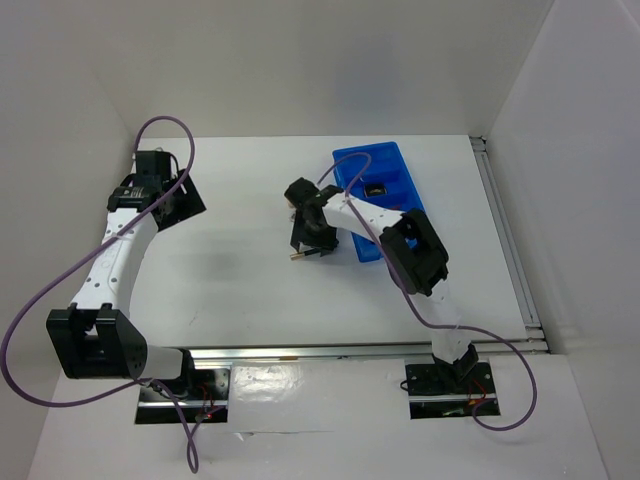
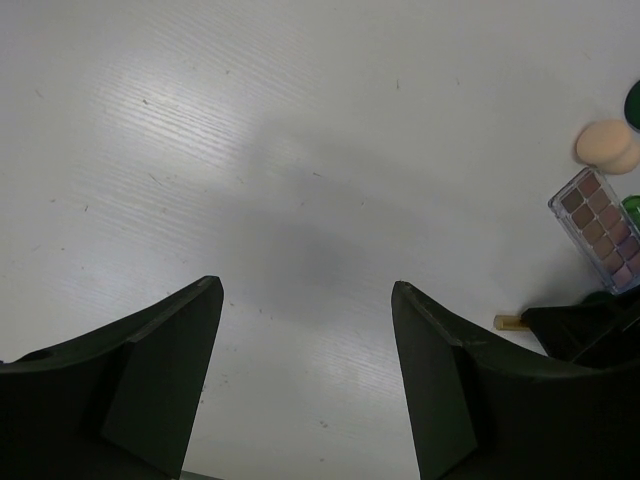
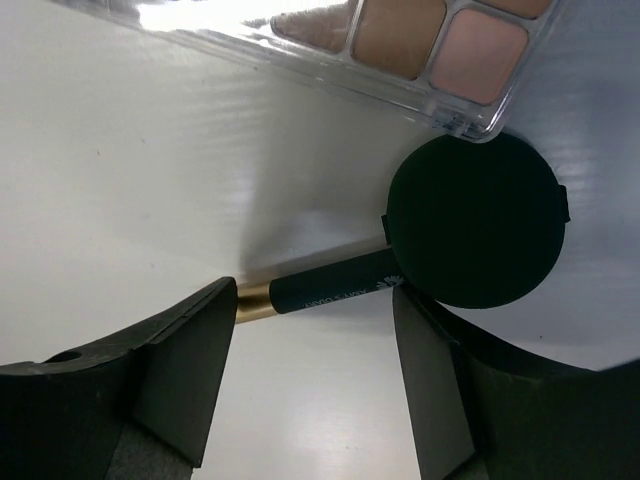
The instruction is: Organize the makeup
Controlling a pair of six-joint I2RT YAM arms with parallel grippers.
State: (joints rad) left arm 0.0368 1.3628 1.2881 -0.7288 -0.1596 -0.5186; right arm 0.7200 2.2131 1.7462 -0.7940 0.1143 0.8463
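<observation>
We see the right pincer (image 3: 312, 300) hanging low over the middle of the table (image 1: 240, 290), its fingers spread wide with nothing gripped. A black-and-gold lipstick tube (image 3: 320, 292) lies flat on the table and spans the gap. Its gold end reaches one finger (image 3: 200, 350) and its black end runs to the other. That black end meets a dark round compact (image 3: 475, 222), which lies just beside the second finger and partly over its tip in the wrist view. Just beyond the compact lies the palette (image 3: 400, 40) in its clear case, and its corner seems to touch the compact's rim, though the angle is too steep for us to be sure.

From the left wrist we also see a peach sponge (image 2: 605, 145) near the palette's short end. A second green compact (image 2: 634, 105) is cut off by the frame just beside the sponge.

In the top view the right arm (image 1: 375, 222) covers nearly all of this makeup, and only the tube's gold end peeks out.

The left pincer (image 2: 305, 290) hangs near the far-left corner with its fingers wide apart over bare table, holding nothing and well apart from the makeup.

The blue tray (image 1: 385, 165) sits toward the far-right corner, and the right arm crosses over its near end. One compartment holds something small and dark (image 1: 377, 190), too small for us to name.
</observation>
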